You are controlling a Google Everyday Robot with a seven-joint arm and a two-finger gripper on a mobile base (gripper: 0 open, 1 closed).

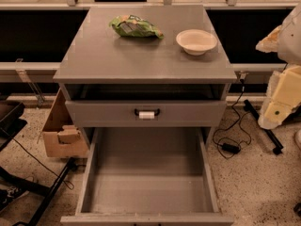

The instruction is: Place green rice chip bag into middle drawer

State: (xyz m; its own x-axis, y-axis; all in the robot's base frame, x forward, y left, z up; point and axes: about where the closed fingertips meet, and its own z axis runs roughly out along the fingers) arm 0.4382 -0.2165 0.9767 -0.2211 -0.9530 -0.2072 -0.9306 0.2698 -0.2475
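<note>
The green rice chip bag [136, 26] lies on the grey cabinet top [117, 60], at the back, left of centre. A cream-white bowl [196, 41] stands to its right. The middle drawer [148, 173] is pulled far out below, and its grey floor is bare. Above it is a closed drawer front with a black handle and white tag [146, 113]. My gripper [278, 102] is at the right edge of the view, beside the cabinet, higher than the drawer front and well away from the bag.
A cardboard box [61, 131] sits on the floor left of the cabinet. Black stand legs [42, 192] and a cable lie at lower left. A black cable and adapter [230, 147] lie on the floor at right.
</note>
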